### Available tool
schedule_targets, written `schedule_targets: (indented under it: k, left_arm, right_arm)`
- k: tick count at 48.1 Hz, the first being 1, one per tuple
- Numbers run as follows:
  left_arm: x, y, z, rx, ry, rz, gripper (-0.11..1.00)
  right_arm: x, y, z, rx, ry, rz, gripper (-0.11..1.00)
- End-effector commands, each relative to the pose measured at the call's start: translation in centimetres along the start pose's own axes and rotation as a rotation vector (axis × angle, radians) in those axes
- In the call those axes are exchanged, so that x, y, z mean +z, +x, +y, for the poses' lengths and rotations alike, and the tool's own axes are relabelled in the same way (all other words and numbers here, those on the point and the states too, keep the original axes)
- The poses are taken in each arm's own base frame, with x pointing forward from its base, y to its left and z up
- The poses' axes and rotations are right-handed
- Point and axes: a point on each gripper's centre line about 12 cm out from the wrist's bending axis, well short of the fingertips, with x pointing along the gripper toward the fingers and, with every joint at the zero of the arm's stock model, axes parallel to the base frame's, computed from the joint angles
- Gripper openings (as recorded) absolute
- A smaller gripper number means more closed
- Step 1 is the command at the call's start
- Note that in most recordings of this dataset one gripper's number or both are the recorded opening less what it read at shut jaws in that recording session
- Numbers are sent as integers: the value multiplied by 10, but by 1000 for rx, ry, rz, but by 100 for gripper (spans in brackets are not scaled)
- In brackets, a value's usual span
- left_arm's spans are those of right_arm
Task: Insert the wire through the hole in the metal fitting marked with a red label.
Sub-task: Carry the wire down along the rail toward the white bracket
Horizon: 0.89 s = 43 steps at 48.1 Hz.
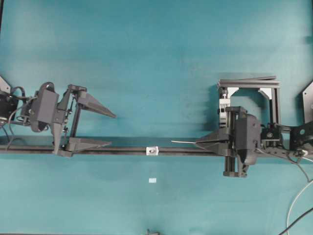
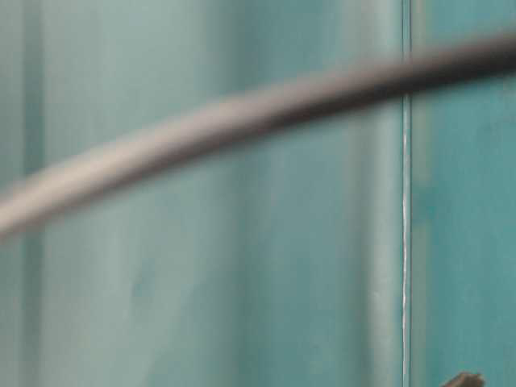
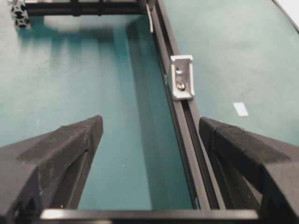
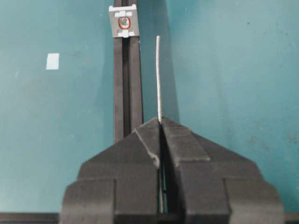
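The metal fitting [image 1: 153, 151] is a small silvery block on the black rail [image 1: 127, 150]; in the right wrist view the metal fitting [image 4: 124, 25] carries a red ring around its dark hole [image 4: 124, 22]. My right gripper [image 1: 197, 142] is shut on the wire [image 1: 183, 142], whose thin silver end sticks out leftward, stopping short of the fitting. In the right wrist view the wire [image 4: 158, 77] runs just right of the rail, offset from the hole. My left gripper [image 1: 111, 129] is open, one finger over the rail, left of the fitting [image 3: 181, 77].
A black rectangular frame [image 1: 249, 83] with a silver clamp stands behind the right arm. A small white tag [image 1: 152, 180] lies on the teal mat in front of the rail. A blurred cable [image 2: 242, 121] crosses the table-level view. White and black cables [image 1: 296, 203] trail at the lower right.
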Motion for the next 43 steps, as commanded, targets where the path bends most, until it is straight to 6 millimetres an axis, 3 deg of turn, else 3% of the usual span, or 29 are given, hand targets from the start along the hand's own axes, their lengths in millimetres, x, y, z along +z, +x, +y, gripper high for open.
schedule_targets:
  k: [1,13,43]
  left_arm:
    - [4,6,-5,-14,4,-30,52]
    - [-2,16,-9,-24,8,-22,51]
    - [-3,16,-9,-24,9,-17,51]
  right_arm:
    - [6,3,8,14,5,-24,0]
    - [1,7,14,16,9,-29,0]
    - [-10,12,24,-13,19,-72,0]
